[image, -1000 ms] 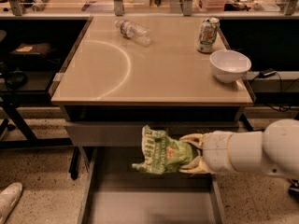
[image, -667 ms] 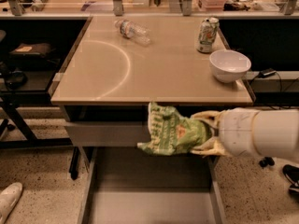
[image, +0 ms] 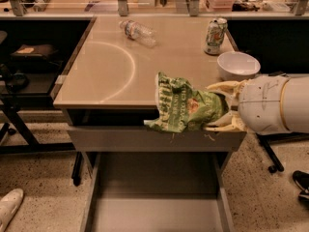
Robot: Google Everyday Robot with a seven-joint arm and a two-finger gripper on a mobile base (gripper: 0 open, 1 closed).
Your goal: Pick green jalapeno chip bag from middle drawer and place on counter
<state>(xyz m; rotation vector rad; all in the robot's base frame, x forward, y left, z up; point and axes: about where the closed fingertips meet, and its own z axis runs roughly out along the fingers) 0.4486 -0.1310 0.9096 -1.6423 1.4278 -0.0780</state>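
Observation:
The green jalapeno chip bag is crumpled light green with white lettering and an orange patch. My gripper comes in from the right and is shut on the bag's right end. It holds the bag in the air at the counter's front edge, right of centre. The beige counter has a faint white arc mark. The middle drawer stands pulled out below, and its flat grey floor is bare.
On the counter are a white bowl at the right, a drink can behind it, and a plastic bottle lying at the back. A grey drawer front sits under the counter. A shoe is at lower left.
My gripper has lifted the bag up out of the drawer to the level of the counter's front edge and shifted it slightly right.

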